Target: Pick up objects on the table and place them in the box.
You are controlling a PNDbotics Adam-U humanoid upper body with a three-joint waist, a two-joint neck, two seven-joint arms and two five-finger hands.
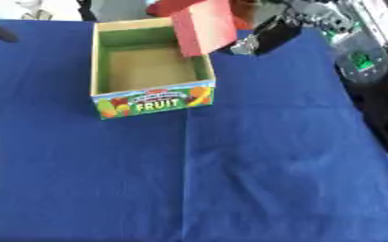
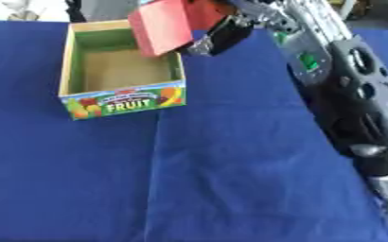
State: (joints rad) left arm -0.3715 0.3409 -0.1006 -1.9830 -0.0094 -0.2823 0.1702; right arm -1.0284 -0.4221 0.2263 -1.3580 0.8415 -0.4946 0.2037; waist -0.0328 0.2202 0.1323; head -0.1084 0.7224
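Right hand (image 1: 268, 38) gripped a red rectangular carton (image 1: 204, 26), tilted, over the far right corner of the open wooden crate labelled FRUIT (image 1: 152, 101). Crate looked empty; drop not yet done. Blue cloth table (image 1: 230, 179) around crate showed no other objects. Left hand mostly out of view.

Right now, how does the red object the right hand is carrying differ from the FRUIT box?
The red block is plain red and closed; the FRUIT box is open-topped, with a green lining and a printed fruit label.
The block hangs tilted in the air, held by the right hand; the box sits flat on the blue cloth.
The block looks smaller than the box's opening.
Both are box-shaped, and the block overlaps the box's far right corner.
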